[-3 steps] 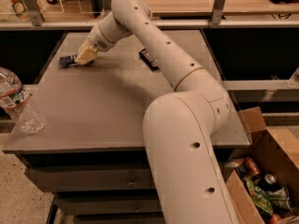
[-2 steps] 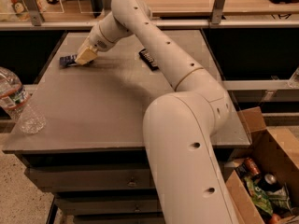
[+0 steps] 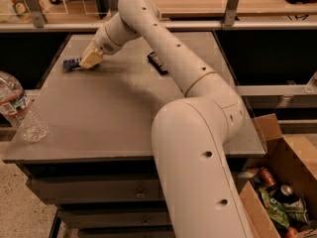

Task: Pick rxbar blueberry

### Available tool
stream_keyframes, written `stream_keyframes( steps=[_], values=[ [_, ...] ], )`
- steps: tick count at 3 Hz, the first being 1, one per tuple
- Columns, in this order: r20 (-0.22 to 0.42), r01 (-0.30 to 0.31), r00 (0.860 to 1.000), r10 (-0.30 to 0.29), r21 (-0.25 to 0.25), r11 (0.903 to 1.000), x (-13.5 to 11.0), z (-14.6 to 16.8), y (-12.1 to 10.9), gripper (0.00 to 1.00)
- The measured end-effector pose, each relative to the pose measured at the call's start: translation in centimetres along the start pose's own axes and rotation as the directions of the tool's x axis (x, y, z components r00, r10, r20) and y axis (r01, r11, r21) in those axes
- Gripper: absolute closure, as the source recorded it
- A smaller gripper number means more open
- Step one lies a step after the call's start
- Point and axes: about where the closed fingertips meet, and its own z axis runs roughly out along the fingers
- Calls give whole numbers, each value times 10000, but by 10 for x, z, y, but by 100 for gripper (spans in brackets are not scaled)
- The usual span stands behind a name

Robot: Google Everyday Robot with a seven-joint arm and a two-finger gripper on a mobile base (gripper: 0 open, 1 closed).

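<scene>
The rxbar blueberry is a small flat dark blue bar lying at the far left of the grey table. My gripper is at the bar's right end, low over the table, with its tan fingers covering that end of the bar. My white arm reaches from the lower right across the table to it.
A black-wrapped bar lies at the back middle of the table. A clear plastic bottle lies at the table's left edge. A cardboard box of cans and packets stands on the floor at the right. A shelf rail runs behind the table.
</scene>
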Motion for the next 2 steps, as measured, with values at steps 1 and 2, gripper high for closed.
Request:
stream_keyframes(
  steps=[1, 2],
  values=[
    [878, 574, 9943, -611, 437, 9974, -26, -33, 0, 100],
    [1762, 1258, 9742, -1412, 956, 9874, -58, -74, 5, 100]
  ],
)
